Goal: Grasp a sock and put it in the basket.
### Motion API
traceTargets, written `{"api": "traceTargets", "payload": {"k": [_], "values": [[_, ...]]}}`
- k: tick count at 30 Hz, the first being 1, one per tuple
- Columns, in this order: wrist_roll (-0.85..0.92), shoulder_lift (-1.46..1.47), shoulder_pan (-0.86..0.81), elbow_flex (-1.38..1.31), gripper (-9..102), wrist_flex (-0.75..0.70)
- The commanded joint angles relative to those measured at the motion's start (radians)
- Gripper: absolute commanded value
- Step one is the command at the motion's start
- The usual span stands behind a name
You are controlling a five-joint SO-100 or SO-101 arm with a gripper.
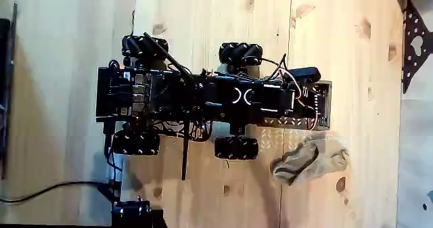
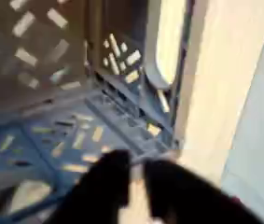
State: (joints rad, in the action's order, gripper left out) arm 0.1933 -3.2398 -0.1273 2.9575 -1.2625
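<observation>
Overhead, in the fixed view, I saw my wheeled base (image 1: 183, 106) lying across the pale wooden floor (image 1: 67, 65), its four black roller wheels at the corners, one of them at the upper right (image 1: 240, 53). The arm (image 1: 270, 98) stretched toward the right of that view, over a grey perforated basket (image 1: 323, 106) mounted at the base's right end. The sock (image 1: 312, 159), beige-grey with a darker band, lay crumpled on the floor just below and right of the base, near the lower right wheel (image 1: 236, 147) and apart from the basket. A black cable (image 1: 47, 186) ran along the floor at the lower left.

In the wrist view I looked down into the basket (image 2: 57, 121): blue-grey slotted floor and walls, with a handle opening in the far wall. The gripper (image 2: 136, 173) entered from the bottom edge, dark and blurred; its jaws were shut, and I saw nothing held in them.
</observation>
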Motion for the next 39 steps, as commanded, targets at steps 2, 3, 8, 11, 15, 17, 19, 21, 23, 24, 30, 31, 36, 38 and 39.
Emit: {"api": "traceTargets", "payload": {"k": [2, 3, 8, 11, 15, 17, 19, 21, 23, 24, 30, 31, 36, 38, 39], "values": [[-0.253, 0.117, 0.281, 0.008, 0, -0.071], [-0.258, 0.137, 0.282, 0.008, 0, -0.058], [-0.264, 0.184, 0.284, 0.008, 0, -0.023], [-0.264, 0.221, 0.287, 0.008, 0, 0.006], [-0.265, 0.23, 0.276, 0.008, 0, 0.018], [-0.265, 0.229, 0.279, 0.008, 0, 0.031], [-0.265, 0.229, 0.281, 0.008, 0, 0.034], [-0.265, 0.229, 0.278, 0.008, 0, 0.028], [-0.275, 0.229, 0.278, 0.008, 0, 0.025], [-0.285, 0.222, 0.279, 0.008, 0, 0.025], [-0.327, -0.008, 0.236, -0.018, 0, -0.086], [-0.325, 0.011, 0.235, -0.023, 0, -0.051], [-0.417, 0.316, 0.232, -0.253, 0, 0.092], [-0.448, 0.485, 0.229, -0.451, 0, 0.018], [-0.471, 0.561, 0.229, -0.552, 0, -0.026]]}}
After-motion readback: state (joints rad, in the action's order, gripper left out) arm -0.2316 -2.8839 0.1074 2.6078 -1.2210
